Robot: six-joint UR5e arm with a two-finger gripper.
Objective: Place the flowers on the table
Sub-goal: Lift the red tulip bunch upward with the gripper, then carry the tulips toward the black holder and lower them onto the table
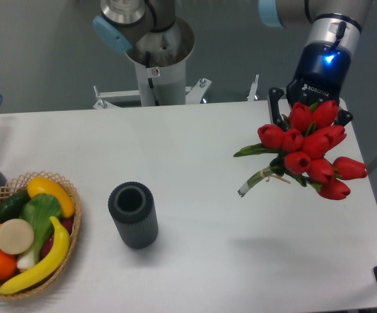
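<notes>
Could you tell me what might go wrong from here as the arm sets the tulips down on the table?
1. The flowers hang above the table near its right edge; released here, they could roll or slide off that side.
2. The gripper is hidden behind the blooms, so its hold on the bunch cannot be judged; the bunch might slip early.
3. The stems point left and down, so a fast descent could bend them against the tabletop.

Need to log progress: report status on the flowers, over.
Claw shut on flowers, held in the air above table, right side. Not yet set down. Vase and basket well off to the left, nothing underneath.
</notes>
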